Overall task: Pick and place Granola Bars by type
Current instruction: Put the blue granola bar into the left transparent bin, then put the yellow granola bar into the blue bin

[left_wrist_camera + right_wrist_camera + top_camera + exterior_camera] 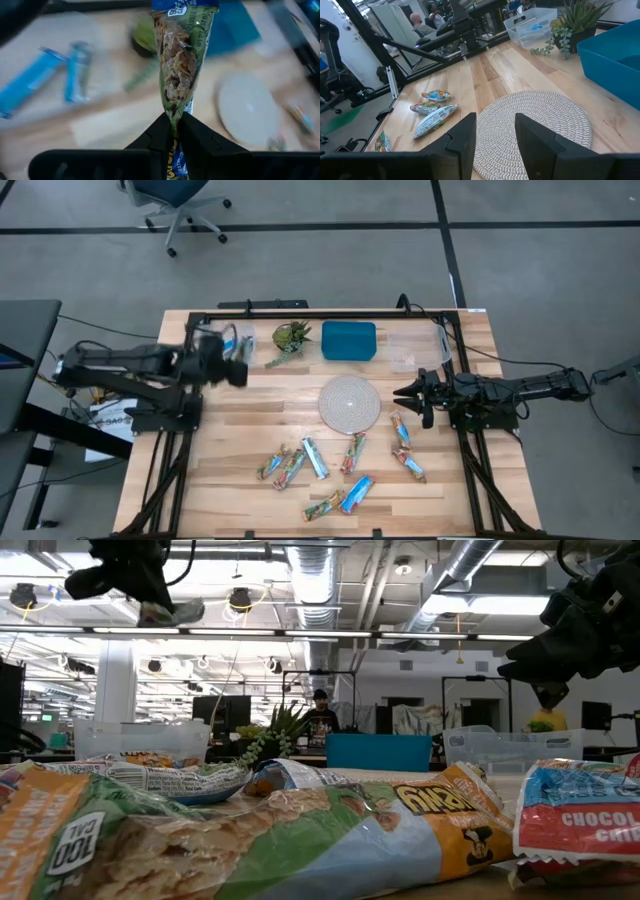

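My left gripper [236, 368] is above the table's far left part, beside a clear bin [222, 340], and is shut on a green-and-silver granola bar [177, 65]. It also shows at the top of the low view [140, 585]. Two blue bars [75, 70] lie below it, blurred. My right gripper [405, 393] hangs open and empty at the right edge of the round woven mat [349, 402]; its fingers [465, 137] stop just short of the mat [540, 125]. Several more bars [315, 458] lie flat on the near half of the table. My left gripper pinches the green bar partway along its body between its two fingertips. The fingers lie along the bar, which sticks out ahead of them. The bar is lifted clear of the table.
A blue tub [348, 340] and a second clear bin [415, 345] stand at the far edge, with a green plant [292, 337] between the left bin and the tub. A black frame [455, 360] runs along the table's sides. A person [320, 715] stands far behind.
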